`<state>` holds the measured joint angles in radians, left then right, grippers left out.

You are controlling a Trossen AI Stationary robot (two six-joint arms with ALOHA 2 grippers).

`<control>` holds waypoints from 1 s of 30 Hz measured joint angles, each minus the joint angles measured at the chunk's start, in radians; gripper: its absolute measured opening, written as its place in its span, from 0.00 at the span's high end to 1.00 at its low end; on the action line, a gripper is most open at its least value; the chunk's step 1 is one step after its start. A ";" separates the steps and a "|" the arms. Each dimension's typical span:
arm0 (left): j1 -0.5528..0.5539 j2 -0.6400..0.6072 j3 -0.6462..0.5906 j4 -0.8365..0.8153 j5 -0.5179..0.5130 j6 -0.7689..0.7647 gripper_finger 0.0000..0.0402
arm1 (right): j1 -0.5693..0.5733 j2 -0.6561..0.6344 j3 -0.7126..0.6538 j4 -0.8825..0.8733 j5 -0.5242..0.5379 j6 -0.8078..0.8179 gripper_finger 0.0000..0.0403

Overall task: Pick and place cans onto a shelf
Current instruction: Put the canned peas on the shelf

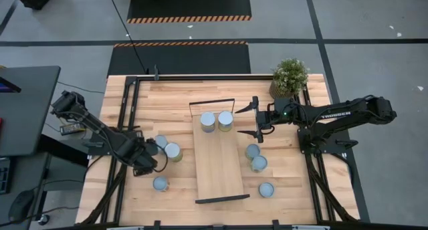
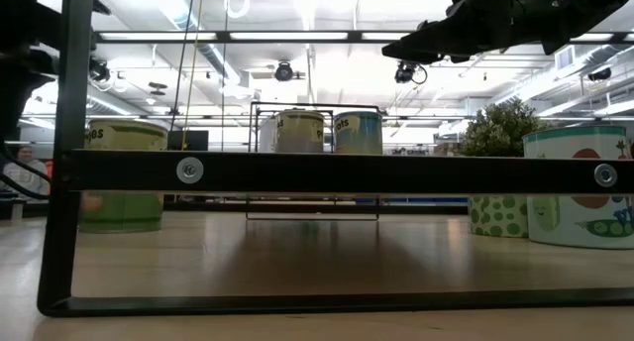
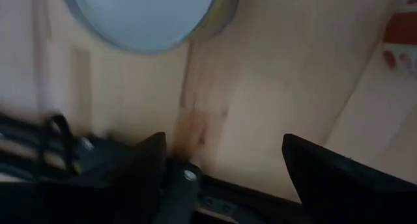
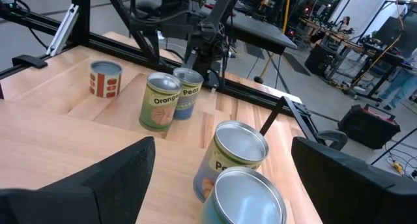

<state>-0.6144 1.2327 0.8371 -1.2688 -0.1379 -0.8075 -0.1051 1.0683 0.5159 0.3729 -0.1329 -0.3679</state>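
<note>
Risk sits mostly with my left gripper (image 1: pixel 159 164). It hangs low with its fingers spread and nothing between them, and two cans (image 1: pixel 167 148) stand close together just ahead of its tips, touching or nearly so. If I push in for one, the far finger could catch its neighbour and shove or topple it, and a rolling can would head for the table (image 1: pixel 167 103) edge. Through the left wrist camera I see only one can top (image 3: pixel 146 15) ahead of the gripper and off to one side of the gap, not centred, so closing now would likely clip the rim instead of seating on the wall. A third can (image 1: pixel 160 184) stands to one side of that gripper; a careless swing that way could knock it.

My right gripper (image 1: pixel 255 120) is also wide open and empty, hovering just beside the shelf (image 1: pixel 219 166) at its far end, with the two shelved cans (image 1: pixel 217 121) right in front of its fingers. Any drift towards them could push one off the board. The right wrist camera shows those two close below and ahead, so I have little margin. Three more cans (image 1: pixel 257 164) wait on the table near that arm, to its side; reaching for them means dropping between them, and the first two stand close enough that a finger might wedge. The plant (image 1: pixel 289 76) stands behind that wrist, within reach of a wide swing.
</note>
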 joint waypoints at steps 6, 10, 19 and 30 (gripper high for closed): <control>-0.013 0.000 0.000 0.000 -0.078 0.054 0.22 | 0.000 0.000 0.000 -0.001 0.000 0.000 0.09; -0.013 0.000 -0.010 0.005 -0.085 0.043 0.22 | 0.000 0.000 0.000 -0.001 0.000 -0.001 0.09; 0.015 0.000 -0.080 0.084 -0.168 0.023 0.22 | 0.000 0.000 0.000 0.002 -0.001 -0.001 0.09; 0.165 0.000 -0.080 0.163 -0.207 0.268 0.22 | 0.000 0.000 0.000 0.016 -0.044 0.000 0.09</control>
<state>-0.4496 1.2324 0.7570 -1.1057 -0.3444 -0.5395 -0.1051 1.0683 0.5159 0.3894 -0.1772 -0.3676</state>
